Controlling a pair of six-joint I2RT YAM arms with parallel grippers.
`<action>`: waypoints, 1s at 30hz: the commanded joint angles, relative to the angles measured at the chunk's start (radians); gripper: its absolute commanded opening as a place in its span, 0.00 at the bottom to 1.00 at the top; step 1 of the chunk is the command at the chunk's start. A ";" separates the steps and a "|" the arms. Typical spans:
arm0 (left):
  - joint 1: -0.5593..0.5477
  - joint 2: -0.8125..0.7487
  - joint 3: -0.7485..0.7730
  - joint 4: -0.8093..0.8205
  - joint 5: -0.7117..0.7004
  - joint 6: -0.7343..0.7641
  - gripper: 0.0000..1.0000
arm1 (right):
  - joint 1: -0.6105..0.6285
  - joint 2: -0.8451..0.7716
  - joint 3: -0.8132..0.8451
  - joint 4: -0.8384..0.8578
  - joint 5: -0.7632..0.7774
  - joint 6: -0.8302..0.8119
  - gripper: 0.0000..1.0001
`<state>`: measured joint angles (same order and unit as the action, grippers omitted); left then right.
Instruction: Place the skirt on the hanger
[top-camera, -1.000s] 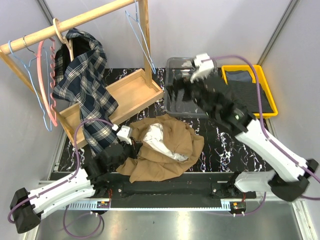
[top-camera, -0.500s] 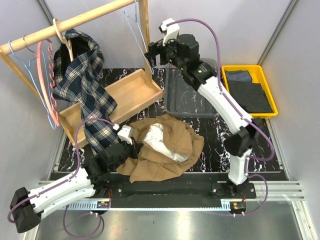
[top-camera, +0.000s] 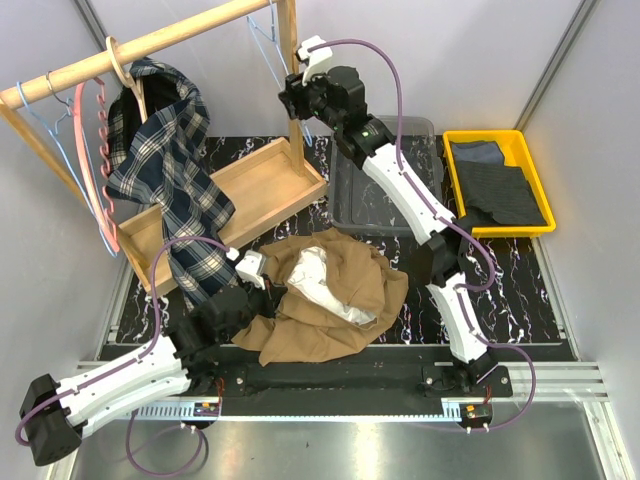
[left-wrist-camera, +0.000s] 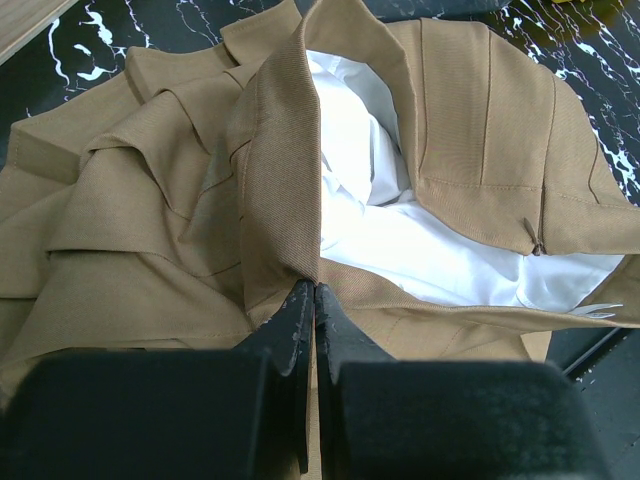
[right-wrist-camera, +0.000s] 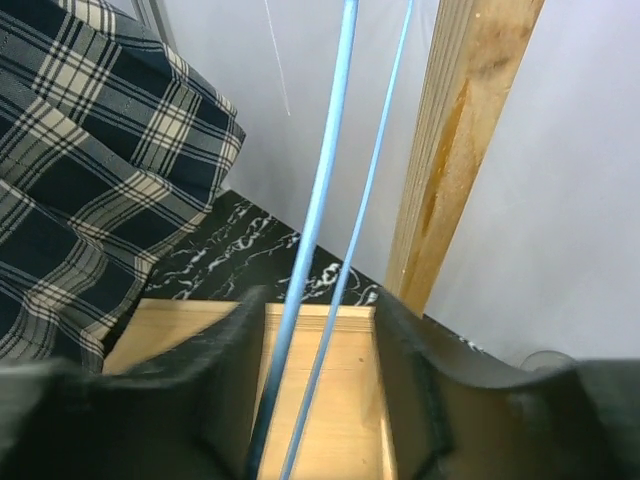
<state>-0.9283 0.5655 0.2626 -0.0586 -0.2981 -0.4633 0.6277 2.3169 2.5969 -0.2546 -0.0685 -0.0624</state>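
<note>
In front of the pale wooden clothes rack (top-camera: 291, 60), the crumpled tan-brown cloth skirt with white lining (top-camera: 335, 290) lies heaped on the black marbled tabletop (top-camera: 440, 290). The left pincer (left-wrist-camera: 312, 292) is closed on a fold of its waistband, seemingly to keep the opening raised. Farther back, beside the rack's upright post, the right pincer (right-wrist-camera: 318, 330) stands open with a jaw on either side of the thin light-blue wire hanger (right-wrist-camera: 313, 200) hanging from the rack's rail, probably about to clasp it and lift it off.
</note>
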 joint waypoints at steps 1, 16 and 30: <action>0.000 0.005 0.041 0.023 0.013 -0.006 0.00 | -0.002 0.009 0.077 0.074 0.029 -0.005 0.40; 0.000 -0.010 0.033 0.006 -0.026 -0.028 0.00 | 0.010 -0.161 -0.015 0.051 0.041 -0.076 0.00; 0.000 -0.035 0.036 -0.115 -0.171 -0.075 0.00 | 0.021 -0.511 -0.412 0.052 0.012 -0.065 0.00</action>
<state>-0.9283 0.5476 0.2626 -0.1410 -0.3790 -0.5011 0.6361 1.9301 2.2639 -0.2192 -0.0433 -0.1242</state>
